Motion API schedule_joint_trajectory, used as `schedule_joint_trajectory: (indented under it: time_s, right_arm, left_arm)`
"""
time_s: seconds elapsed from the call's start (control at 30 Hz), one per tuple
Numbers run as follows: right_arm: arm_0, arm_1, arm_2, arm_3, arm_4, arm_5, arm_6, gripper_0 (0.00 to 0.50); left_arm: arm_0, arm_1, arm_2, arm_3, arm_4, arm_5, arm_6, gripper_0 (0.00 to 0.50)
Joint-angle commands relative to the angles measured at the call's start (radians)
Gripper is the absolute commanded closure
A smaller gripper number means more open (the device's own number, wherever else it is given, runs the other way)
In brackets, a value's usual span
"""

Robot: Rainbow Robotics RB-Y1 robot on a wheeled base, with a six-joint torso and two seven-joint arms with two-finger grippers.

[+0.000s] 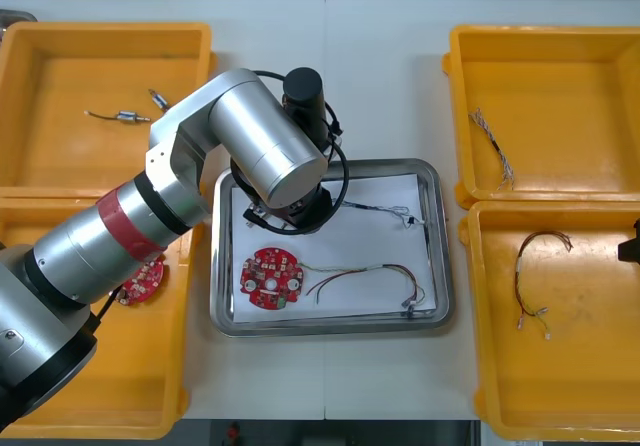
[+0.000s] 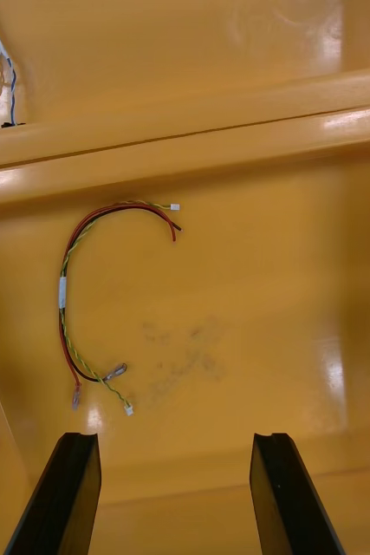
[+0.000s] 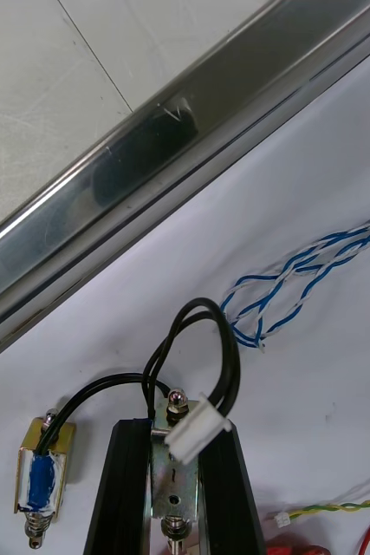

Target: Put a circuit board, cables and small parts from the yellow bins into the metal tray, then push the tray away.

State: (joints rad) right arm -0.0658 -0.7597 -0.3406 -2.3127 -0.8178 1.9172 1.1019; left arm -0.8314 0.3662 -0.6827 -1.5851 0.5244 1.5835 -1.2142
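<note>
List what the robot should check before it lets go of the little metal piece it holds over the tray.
1. Left gripper has its fingers around the small metal part: ok.
2. Part is above the white inside of the metal tray, within the rim: ok.
3. Spot beneath the part is free: cannot tell, the fingers hide it.
4. Blue and white cable is apart from the fingers: ok.
5. Circuit board is already in the tray: ok.
6. Right gripper is out of the way, open over the red and yellow cable in a yellow bin: ok.
</note>
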Motion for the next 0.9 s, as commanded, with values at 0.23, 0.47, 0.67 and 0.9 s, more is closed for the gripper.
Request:
schedule_joint_trajectory:
  time_s: [0.23, 0.47, 0.67, 0.9]
  right_arm:
    - [0.009, -0.053, -0.015, -0.017, -0.023, 0.003, 0.075, 0.000]
    - [0.009, -0.058, -0.015, -0.017, -0.021, 0.003, 0.105, 0.000]
    - [0.009, -0.059, -0.015, -0.017, -0.020, 0.003, 0.113, 0.000]
    - [0.009, -0.058, -0.014, -0.017, -0.020, 0.003, 0.113, 0.000]
  left_arm:
    - [-0.014, -0.018, -0.018, -0.009, -0.009, -0.010, -0.005, 0.064]
    - [-0.014, -0.015, -0.004, -0.023, -0.007, 0.000, -0.004, 0.000]
    - [-0.014, -0.015, 0.089, -0.104, 0.000, 0.087, -0.008, 0.000]
    - [-0.014, -0.013, 0.259, -0.184, 0.032, 0.219, -0.024, 0.000]
